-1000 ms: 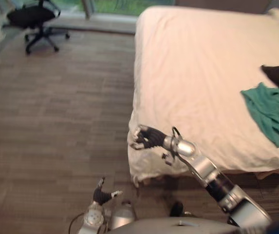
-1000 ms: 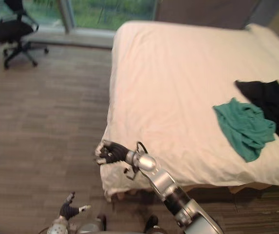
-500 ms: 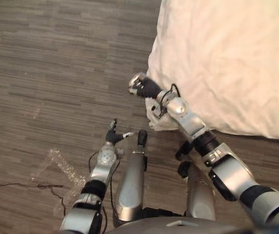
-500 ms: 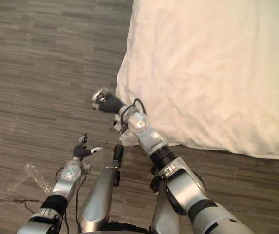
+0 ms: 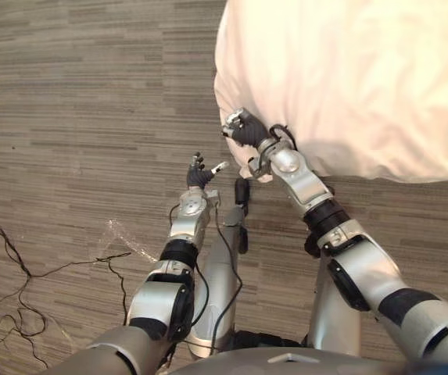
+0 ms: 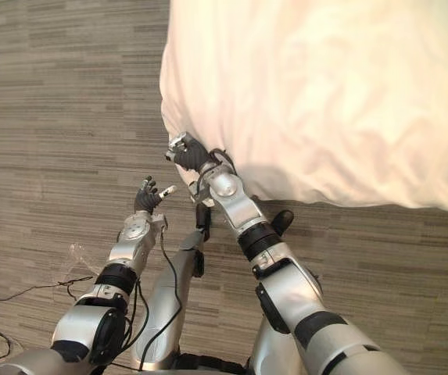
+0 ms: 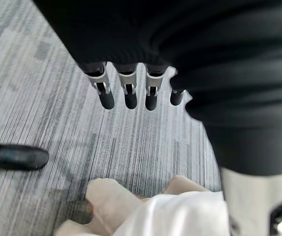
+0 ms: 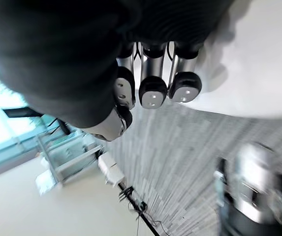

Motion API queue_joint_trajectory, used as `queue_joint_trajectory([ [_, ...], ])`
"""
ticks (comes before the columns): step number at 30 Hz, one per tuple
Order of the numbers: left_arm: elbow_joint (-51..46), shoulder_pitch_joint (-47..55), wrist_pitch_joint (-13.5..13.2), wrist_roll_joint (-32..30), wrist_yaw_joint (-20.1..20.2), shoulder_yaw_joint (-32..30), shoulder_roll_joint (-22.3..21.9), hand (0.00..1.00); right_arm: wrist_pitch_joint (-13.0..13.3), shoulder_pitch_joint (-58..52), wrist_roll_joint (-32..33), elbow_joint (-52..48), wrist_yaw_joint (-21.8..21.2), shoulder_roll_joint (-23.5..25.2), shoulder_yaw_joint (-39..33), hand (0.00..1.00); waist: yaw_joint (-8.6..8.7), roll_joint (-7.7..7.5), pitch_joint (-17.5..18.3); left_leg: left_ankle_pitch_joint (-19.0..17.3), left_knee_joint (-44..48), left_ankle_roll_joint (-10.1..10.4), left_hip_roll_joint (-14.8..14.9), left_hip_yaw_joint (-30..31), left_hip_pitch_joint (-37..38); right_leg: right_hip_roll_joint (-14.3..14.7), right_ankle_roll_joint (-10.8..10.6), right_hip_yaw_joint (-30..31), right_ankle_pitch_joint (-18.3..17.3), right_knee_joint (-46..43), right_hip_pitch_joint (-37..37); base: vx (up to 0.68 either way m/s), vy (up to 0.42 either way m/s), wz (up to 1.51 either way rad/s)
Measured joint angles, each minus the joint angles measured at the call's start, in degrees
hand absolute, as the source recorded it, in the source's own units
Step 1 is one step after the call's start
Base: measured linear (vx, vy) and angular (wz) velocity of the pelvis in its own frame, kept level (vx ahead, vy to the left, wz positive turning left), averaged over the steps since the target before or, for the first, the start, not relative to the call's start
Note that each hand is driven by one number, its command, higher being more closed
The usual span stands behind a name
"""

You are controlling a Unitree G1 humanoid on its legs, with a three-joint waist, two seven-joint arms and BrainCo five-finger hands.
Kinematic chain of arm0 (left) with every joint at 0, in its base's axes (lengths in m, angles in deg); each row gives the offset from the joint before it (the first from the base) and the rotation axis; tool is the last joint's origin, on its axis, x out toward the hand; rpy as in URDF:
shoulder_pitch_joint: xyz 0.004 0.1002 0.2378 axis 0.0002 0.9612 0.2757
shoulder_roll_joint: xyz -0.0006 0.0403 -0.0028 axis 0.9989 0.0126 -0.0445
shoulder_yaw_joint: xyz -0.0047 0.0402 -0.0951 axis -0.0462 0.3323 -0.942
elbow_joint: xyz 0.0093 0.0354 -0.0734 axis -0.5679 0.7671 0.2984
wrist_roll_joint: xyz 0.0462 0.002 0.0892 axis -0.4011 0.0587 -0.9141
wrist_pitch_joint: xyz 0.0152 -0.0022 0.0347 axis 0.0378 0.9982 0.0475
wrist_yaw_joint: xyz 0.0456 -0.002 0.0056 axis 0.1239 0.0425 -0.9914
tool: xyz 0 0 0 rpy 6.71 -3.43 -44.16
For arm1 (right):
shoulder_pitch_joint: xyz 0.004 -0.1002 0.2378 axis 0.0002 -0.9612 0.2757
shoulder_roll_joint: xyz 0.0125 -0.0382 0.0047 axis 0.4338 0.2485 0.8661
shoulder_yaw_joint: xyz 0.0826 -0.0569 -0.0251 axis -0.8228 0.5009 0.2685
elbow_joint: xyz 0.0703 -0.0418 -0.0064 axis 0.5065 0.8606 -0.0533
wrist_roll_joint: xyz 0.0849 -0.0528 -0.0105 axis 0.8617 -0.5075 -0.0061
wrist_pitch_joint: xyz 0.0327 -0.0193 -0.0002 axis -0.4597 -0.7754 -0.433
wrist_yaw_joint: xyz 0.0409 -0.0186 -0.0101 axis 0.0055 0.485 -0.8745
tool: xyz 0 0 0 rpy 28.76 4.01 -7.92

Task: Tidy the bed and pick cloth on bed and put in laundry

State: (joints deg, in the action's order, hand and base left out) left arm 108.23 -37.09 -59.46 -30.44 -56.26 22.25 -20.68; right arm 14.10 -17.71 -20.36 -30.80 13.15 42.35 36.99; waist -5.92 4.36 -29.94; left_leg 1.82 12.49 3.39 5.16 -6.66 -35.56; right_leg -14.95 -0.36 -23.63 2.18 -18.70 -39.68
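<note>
Nearest, at the centre of the left eye view, the left hand (image 5: 200,172) hangs over the wood-patterned floor (image 5: 91,101) with its fingers straight and slightly spread, holding nothing and touching nothing. Its own wrist view shows the same relaxed row of fingers pointing at the floor, with the hanging foot of the bedding just beyond them.

Just past it, a little up and to the right, the right hand (image 5: 243,130) sits at the corner of the bed (image 5: 380,168). Its fingers are curled in toward the palm with the thumb tucked beside them, and its wrist view shows no cloth caught between them. Whether the knuckles touch the bedding or stop just beside it, I cannot tell.

Beyond, the pale sheet (image 5: 243,86) drapes over that corner and spreads across the upper right of the frame, softly rumpled.

The step in hand looks like straightening this corner. To do it well, the right hand probably needs to uncurl first, then take a real fold of sheet between thumb and fingers, not nudge it with a fist. A pull down and outward along the corner should smooth it without dragging the whole cover. The left hand is close enough to come in and steady the hanging edge.
</note>
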Motion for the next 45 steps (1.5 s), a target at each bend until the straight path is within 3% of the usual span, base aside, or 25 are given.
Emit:
queue_joint_trajectory([
  [5,-0.17,-0.16,-0.04,0.43,-2.38,-6.95,-0.67,0.00,2.04,-6.01,1.79,6.36,1.55,-0.82,-13.66,1.00,3.06,-1.21,-0.71,-2.34,3.33,-0.48,0.51,-2.16,-0.66,-0.01,0.26,1.72,-0.31,-0.63,-0.53,0.02,0.009,-0.20],
  [9,0.15,0.92,0.13,0.42,-3.85,-8.61,-0.71,0.00,7.36,-11.83,8.60,5.99,3.45,-7.54,-22.85,1.00,5.30,-2.56,-1.15,-5.27,7.29,-0.51,1.73,-4.55,0.86,0.40,-0.02,3.63,-0.27,-2.49,0.32,0.06,0.006,-0.32],
  [11,0.15,1.93,0.22,0.42,-4.08,-8.54,-0.67,0.00,9.13,-14.69,10.20,4.43,3.43,-8.11,-24.58,1.00,5.59,-2.83,-1.06,-6.23,7.93,-0.36,2.55,-6.10,3.30,0.82,-0.15,4.45,-0.26,-3.23,1.77,0.10,-0.023,-0.47],
  [14,-0.23,4.83,1.72,0.34,-3.93,-7.84,-0.23,0.00,13.80,-20.12,13.75,0.64,2.78,-9.20,-27.42,1.00,6.22,-2.99,-0.88,-8.10,7.68,0.02,3.56,-8.02,10.13,1.52,-0.60,5.44,-2.21,-4.17,7.04,0.07,-0.029,-0.36],
  [17,-0.74,9.33,3.71,-0.26,-1.94,-5.61,1.44,0.00,18.67,-25.63,19.25,-6.74,0.97,-10.51,-30.44,1.00,6.62,-3.52,0.16,-9.43,6.37,0.24,3.96,-10.15,16.09,1.88,-0.19,6.00,-4.42,-4.41,11.44,0.06,-0.018,-0.27],
  [19,-1.02,14.06,5.03,-0.42,-0.10,-0.74,3.77,0.00,22.40,-31.74,22.48,-15.67,-0.62,-11.46,-32.54,1.00,6.82,-4.18,3.09,-8.97,3.49,0.91,4.41,-13.78,20.46,1.84,-0.21,6.82,-5.60,-4.87,13.17,0.11,-0.028,-0.17],
  [22,-2.45,21.00,6.88,-0.83,1.77,3.64,4.81,0.00,24.30,-37.83,25.05,-30.75,-5.84,-12.15,-33.86,1.00,7.48,-4.22,6.15,-8.62,-0.16,1.37,3.49,-15.37,26.96,1.54,-1.06,7.65,-7.60,-5.81,16.75,0.14,-0.006,-0.20],
  [25,-2.43,25.84,8.42,-0.82,2.57,6.32,4.75,0.00,23.54,-41.14,27.10,-38.57,-10.08,-12.09,-33.47,1.00,8.33,-3.94,10.11,-8.06,-2.60,1.72,2.40,-15.72,30.54,1.01,-2.17,7.90,-8.95,-6.71,18.64,0.17,0.021,-0.03],
  [28,-2.33,30.54,10.13,-0.66,4.63,9.75,3.84,0.00,19.71,-44.21,28.75,-45.35,-16.12,-12.05,-32.33,1.00,8.71,-3.00,12.65,-7.78,-4.79,1.81,0.50,-16.56,35.27,-0.96,-4.33,8.70,-10.31,-9.85,20.48,0.16,0.044,-0.04],
  [29,-2.27,32.61,10.23,-0.66,6.41,10.58,2.68,0.00,16.44,-44.73,28.79,-47.22,-18.85,-12.10,-31.59,1.00,9.51,-1.70,13.94,-7.65,-5.97,1.61,-1.04,-16.72,36.78,-2.44,-5.00,8.94,-10.85,-11.32,20.62,0.07,0.060,0.03],
  [33,-1.78,34.90,10.13,0.53,8.38,13.91,0.91,0.00,10.98,-42.32,28.54,-47.64,-21.62,-12.73,-28.39,1.00,9.66,1.15,15.23,-7.08,-7.87,0.81,-3.94,-18.03,36.33,-4.75,-6.14,11.54,-11.71,-12.31,17.89,0.02,0.057,-0.07],
  [35,-1.75,33.47,10.17,2.67,8.13,14.26,0.93,0.00,9.86,-38.67,28.54,-47.64,-21.23,-12.36,-25.39,1.00,9.65,1.56,15.04,-6.78,-8.30,0.35,-4.62,-18.01,33.23,-5.35,-5.59,11.78,-11.89,-12.21,14.41,-0.11,0.014,0.08],
  [38,-0.68,26.76,10.70,5.06,6.74,14.12,2.16,0.00,7.85,-28.79,28.48,-47.66,-15.25,-12.06,-20.42,1.00,8.54,0.43,11.81,-5.31,-7.03,-0.11,-3.85,-17.29,24.35,-4.92,-4.40,11.31,-9.49,-10.55,7.52,-0.16,-0.086,0.31],
  [40,-0.68,19.67,10.75,7.28,5.48,12.40,2.80,0.00,7.23,-21.98,28.52,-46.65,-7.22,-11.76,-19.87,1.00,6.63,-0.52,8.22,-2.82,-7.00,0.25,-1.91,-15.72,17.04,-2.84,-2.75,8.70,-5.80,-6.48,3.27,-0.14,-0.141,0.34],
  [42,-0.77,16.26,10.53,7.76,5.19,10.67,2.74,0.00,7.16,-19.12,28.61,-42.49,-2.19,-11.73,-20.44,1.00,6.21,-1.32,5.02,-0.87,-7.13,-0.25,-0.76,-14.57,13.81,-1.57,-1.97,7.31,-3.24,-4.53,1.82,-0.04,-0.093,0.29],
  [43,-1.12,15.43,10.21,7.96,4.59,9.14,2.26,0.00,7.90,-18.04,29.05,-39.54,0.05,-11.65,-20.76,1.00,5.99,-1.54,3.69,-0.71,-6.71,-0.20,-0.20,-14.27,11.95,-1.01,-2.33,7.10,-1.93,-3.67,0.60,0.01,-0.084,0.19],
  [45,-1.95,15.18,9.64,7.95,3.54,6.17,1.49,0.00,11.45,-16.91,29.84,-40.21,0.34,-11.12,-20.36,1.00,6.43,-1.46,1.81,-0.72,-5.92,-0.21,0.03,-14.22,10.41,-0.94,-2.40,7.06,-1.16,-3.52,-0.50,0.07,-0.022,0.02],
])
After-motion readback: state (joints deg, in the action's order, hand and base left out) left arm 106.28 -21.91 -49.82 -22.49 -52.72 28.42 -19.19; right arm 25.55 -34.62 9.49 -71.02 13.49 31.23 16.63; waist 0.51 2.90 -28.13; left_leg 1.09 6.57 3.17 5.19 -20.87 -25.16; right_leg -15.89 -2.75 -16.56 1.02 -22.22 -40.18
